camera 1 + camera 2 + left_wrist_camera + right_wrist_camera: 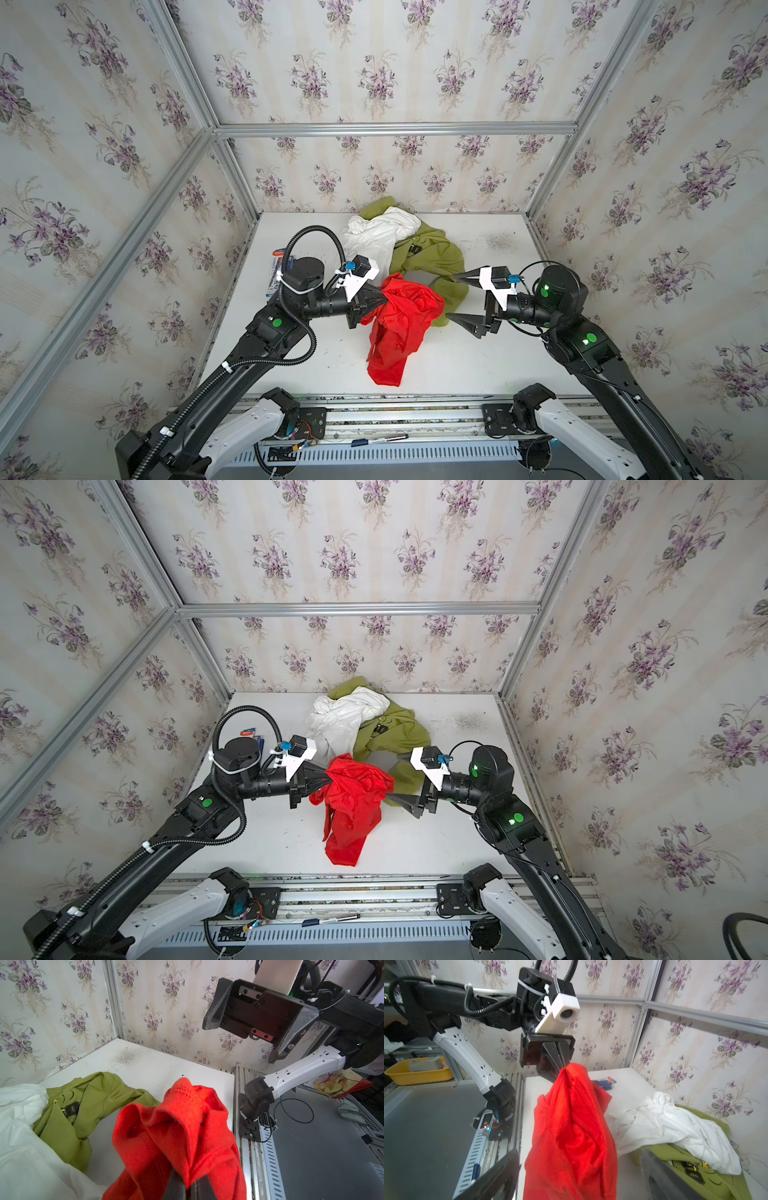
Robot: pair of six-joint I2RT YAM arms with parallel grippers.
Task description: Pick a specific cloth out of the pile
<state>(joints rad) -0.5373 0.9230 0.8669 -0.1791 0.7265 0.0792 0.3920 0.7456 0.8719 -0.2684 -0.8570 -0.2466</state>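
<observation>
Red cloth (399,324) is held bunched in the closed left gripper (381,296), hanging over the white table (478,365), apart from the pile (415,245) at the wallpapered back wall (395,174). Right gripper (452,297) is spread wide, empty. A yellow tray (419,1073) is shown only by the right wrist view. Front-right tabletop is left bare.

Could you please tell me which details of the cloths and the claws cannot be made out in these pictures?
- Red cloth: no label shows in any view, and folds may hide one. The right wrist view's bottom edge cuts off its lower end.
- Left claw: its tips are buried in red fabric.
- Olive-green cloth: partly under the white cloth.
- Small box: lettering too small. The left arm partly covers it in both top views.
</observation>
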